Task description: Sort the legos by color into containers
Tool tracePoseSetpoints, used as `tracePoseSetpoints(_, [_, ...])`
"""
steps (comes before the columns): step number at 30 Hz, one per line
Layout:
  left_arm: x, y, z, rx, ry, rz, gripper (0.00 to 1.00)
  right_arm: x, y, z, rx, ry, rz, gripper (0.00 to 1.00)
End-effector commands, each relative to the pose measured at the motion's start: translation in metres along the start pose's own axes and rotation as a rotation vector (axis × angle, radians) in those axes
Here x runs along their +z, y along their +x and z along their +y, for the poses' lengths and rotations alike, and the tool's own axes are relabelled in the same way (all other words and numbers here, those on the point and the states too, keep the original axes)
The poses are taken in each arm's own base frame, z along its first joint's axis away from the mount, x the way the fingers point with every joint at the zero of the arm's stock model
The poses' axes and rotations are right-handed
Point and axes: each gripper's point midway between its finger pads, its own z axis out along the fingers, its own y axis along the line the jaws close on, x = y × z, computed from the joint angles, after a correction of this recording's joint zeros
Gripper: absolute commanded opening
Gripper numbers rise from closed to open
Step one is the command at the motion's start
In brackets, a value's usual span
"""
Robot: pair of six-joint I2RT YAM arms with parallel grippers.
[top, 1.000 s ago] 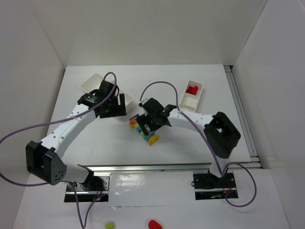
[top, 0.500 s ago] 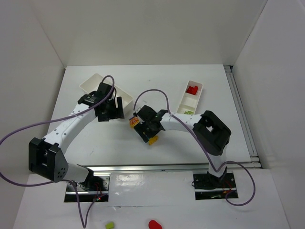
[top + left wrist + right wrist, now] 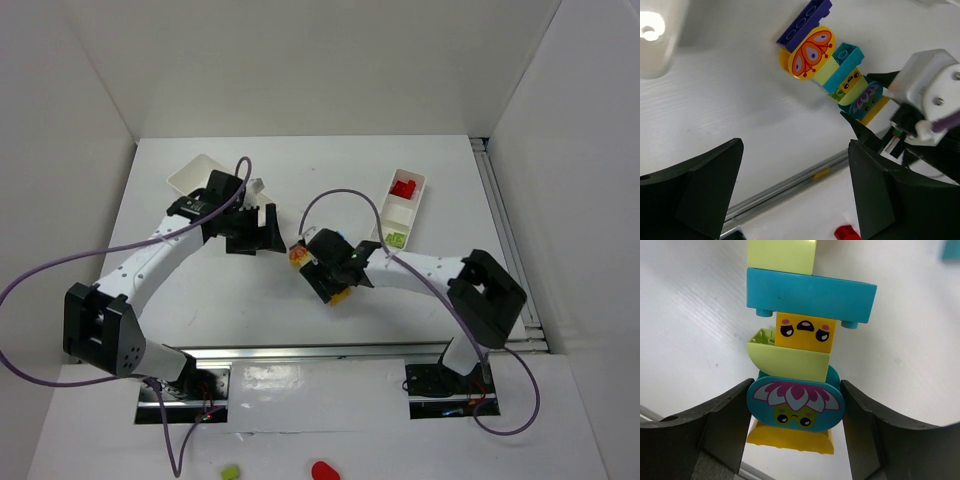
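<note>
Item under inspection: joined stack of studded plastic bricks (image 3: pixel 318 272), lying mid-bench between the two trays, its yellow end nearest the arm bases
Bench: white bench (image 3: pixel 230 300); whether the stack rests on it or is raised cannot be told
Right fingers: the right fingers (image 3: pixel 725 425) are closed on the teal rounded plastic piece with a flower-face print (image 3: pixel 795 402), one pad against each side
Left fingers: the left fingers (image 3: pixel 700 185) stand spread wide and empty, hovering just left of the stack's far end
Free end: dark purple long plastic brick (image 3: pixel 805 22) and orange round butterfly-printed piece (image 3: pixel 811 52), both ungripped
Containers: wide white plastic tray (image 3: pixel 190 175) at far left; narrow white plastic divided tray (image 3: pixel 402 212) at right, holding a red plastic brick (image 3: pixel 403 186) and a lime green brick (image 3: pixel 396 239) in separate compartments
Step judged: splitting the stack before sorting
Recommended method: keep the right hold firm, bring the left fingers square across the flat sides of the purple brick, then pull along the stack's length
Risk: the rounded teal piece may swivel; a joint other than the intended one may part
</note>
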Motion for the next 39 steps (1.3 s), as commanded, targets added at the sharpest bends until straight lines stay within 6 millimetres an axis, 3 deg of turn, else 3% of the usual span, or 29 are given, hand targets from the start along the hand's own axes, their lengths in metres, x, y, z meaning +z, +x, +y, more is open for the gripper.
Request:
tracePoseSetpoints(1, [0.001,-0.006,-0.045,0.052,0.258,0.039,0.95,-0.036,-0.028,-0.012,0.039,0.060,-0.173,0.48])
tracePoseSetpoints(5, [0.004,-0.015,-0.077,0.016,0.446,0.047,0.95,-0.063,-0.038,-0.022,0.143,0.101,-0.274,0.48])
tracePoseSetpoints(11, [0.024,-0.025,-0.077,-0.111,0.457,0.007,0.96,-0.069,-0.054,-0.036,0.349,0.180,-0.327,0.48])
tracePoseSetpoints(13, [0.026,-0.028,-0.081,-0.132,0.491,-0.005,0.96,-0.067,-0.057,-0.033,0.420,0.169,-0.331,0.48])
tracePoseSetpoints(17, [0.027,-0.036,-0.090,-0.120,0.567,-0.059,0.98,-0.077,-0.083,-0.022,0.519,0.090,-0.432,0.47])
tracePoseSetpoints(30, [0.058,-0.040,-0.096,-0.099,0.659,-0.057,0.96,-0.091,-0.089,-0.014,0.494,0.008,-0.503,0.47])
tracePoseSetpoints(39, [0.057,-0.049,-0.112,-0.056,0.773,-0.039,0.82,-0.088,-0.087,-0.013,0.488,0.009,-0.475,0.47])
